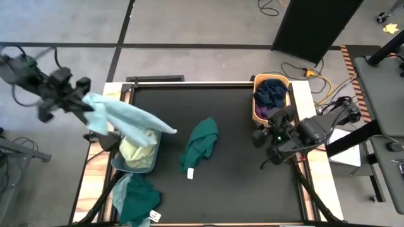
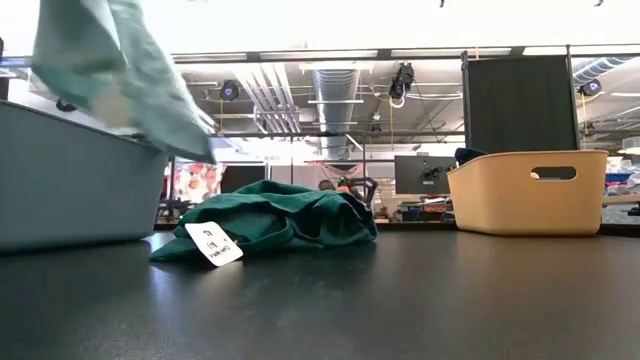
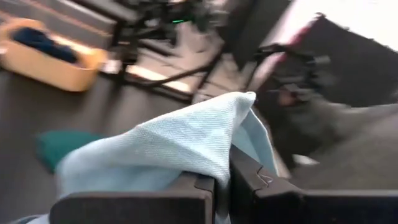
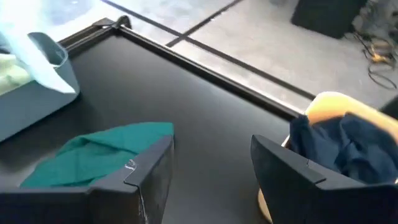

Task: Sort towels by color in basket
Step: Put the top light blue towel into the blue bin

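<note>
Left gripper [image 3: 221, 186] lifts a light mint towel [image 1: 123, 116] above the grey basket [image 1: 136, 165]; right gripper [image 4: 211, 168] waits by the tan basket [image 1: 257, 110].

Left fingers [image 3: 186, 199] clamped on the mint towel, held up over the worktop's [image 1: 240, 183] left edge, cloth trailing toward the grey basket. Pale yellow-green towel [image 1: 137, 150] sits inside that basket. Dark teal towel [image 1: 201, 144] with white tag [image 1: 190, 173] lies mid-worktop; a second teal towel [image 1: 137, 200] lies just beside the grey basket, at the near left corner. Navy and purple towels [image 1: 271, 93] fill the tan basket at right. Right fingers [image 4: 152, 168] spread apart, holding nothing, near the tan basket.
</note>
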You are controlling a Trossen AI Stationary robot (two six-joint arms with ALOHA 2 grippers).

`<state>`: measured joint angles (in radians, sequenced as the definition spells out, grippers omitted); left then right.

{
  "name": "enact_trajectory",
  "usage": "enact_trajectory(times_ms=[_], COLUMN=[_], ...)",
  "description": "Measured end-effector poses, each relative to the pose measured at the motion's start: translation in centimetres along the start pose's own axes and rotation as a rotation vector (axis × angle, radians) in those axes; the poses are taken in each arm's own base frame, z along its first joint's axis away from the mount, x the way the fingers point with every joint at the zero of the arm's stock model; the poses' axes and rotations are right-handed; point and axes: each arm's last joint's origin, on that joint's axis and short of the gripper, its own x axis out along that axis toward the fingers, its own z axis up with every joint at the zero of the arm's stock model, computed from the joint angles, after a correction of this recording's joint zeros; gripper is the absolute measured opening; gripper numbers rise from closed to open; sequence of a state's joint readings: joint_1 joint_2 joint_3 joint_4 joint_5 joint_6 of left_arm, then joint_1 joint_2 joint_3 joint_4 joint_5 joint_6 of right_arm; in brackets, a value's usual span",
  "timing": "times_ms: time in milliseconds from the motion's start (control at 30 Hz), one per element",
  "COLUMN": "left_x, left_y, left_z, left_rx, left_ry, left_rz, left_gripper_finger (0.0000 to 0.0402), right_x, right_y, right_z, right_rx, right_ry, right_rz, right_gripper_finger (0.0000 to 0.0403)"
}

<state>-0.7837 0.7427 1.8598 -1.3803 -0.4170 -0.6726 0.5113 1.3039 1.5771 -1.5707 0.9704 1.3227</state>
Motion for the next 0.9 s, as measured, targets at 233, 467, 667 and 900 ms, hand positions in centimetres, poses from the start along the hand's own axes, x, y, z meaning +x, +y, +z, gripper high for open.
enact_trajectory(times_ms=[233,467,667,900], left_x=[-4.5,-3.9,1.4,5.0], left_y=[1.9,2.3,1.5,0.2], left_z=[0.0,-1.1,-3.4,-3.5], left_rx=[-0.047,-0.025,0.085,0.165], left_ry=[-0.004,0.058,0.136,-0.072], left_rz=[-0.227,-0.203,-0.049,0.037], left_gripper_finger=[0.0,0.0,0.0,0.0], right_x=[2.4,3.9,4.5,5.1], right_y=[2.5,4.5,5.1,4.9], right_z=[-3.0,-5.1,-5.5,-5.1], right_rx=[0.104,0.129,0.151,0.114], right_ry=[0.065,0.152,0.131,0.12], right_rz=[-0.09,-0.155,-0.179,-0.198], right_gripper_finger=[0.0206,0.0206,0.0206,0.0206])
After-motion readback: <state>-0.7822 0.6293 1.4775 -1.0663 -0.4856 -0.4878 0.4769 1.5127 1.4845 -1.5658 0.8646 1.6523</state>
